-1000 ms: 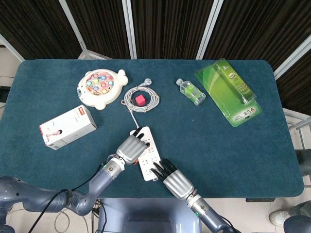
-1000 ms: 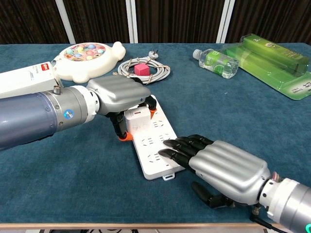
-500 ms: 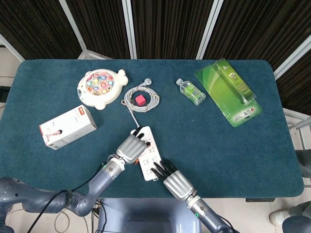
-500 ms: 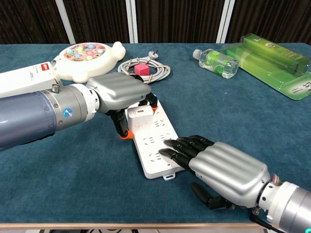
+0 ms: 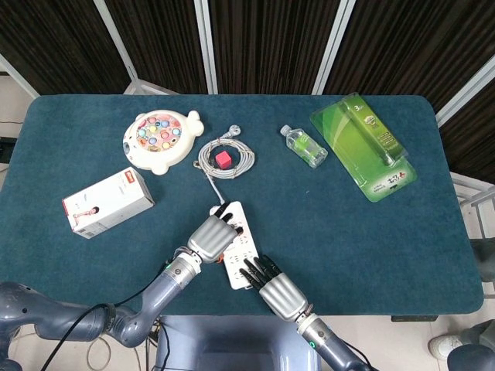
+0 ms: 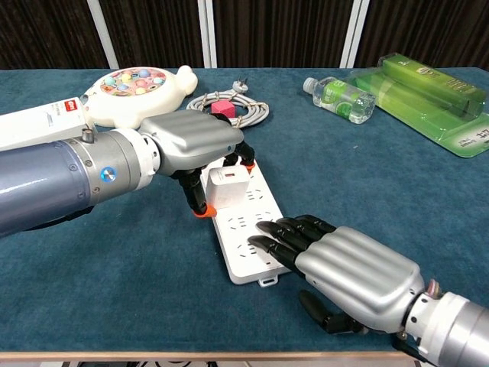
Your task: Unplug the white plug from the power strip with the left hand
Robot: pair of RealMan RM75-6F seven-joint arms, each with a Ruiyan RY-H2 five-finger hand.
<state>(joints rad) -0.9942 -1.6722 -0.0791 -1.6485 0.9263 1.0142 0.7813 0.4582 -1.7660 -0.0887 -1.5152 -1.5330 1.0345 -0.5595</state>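
Two hands work at the power strip (image 6: 248,229): my left hand (image 6: 191,145) pinches the white plug (image 6: 228,187) above its far end. My right hand (image 6: 348,271) presses flat, fingers extended, on its near end.

Even, bright overhead light in both views, shadows soft and short. Glare on green blister pack (image 5: 363,145) at 2 o'clock in head view; sheen on right hand (image 6: 355,267) shell in chest view. Focus sharp throughout; dark curtains (image 5: 263,42) at 12 o'clock underexposed.
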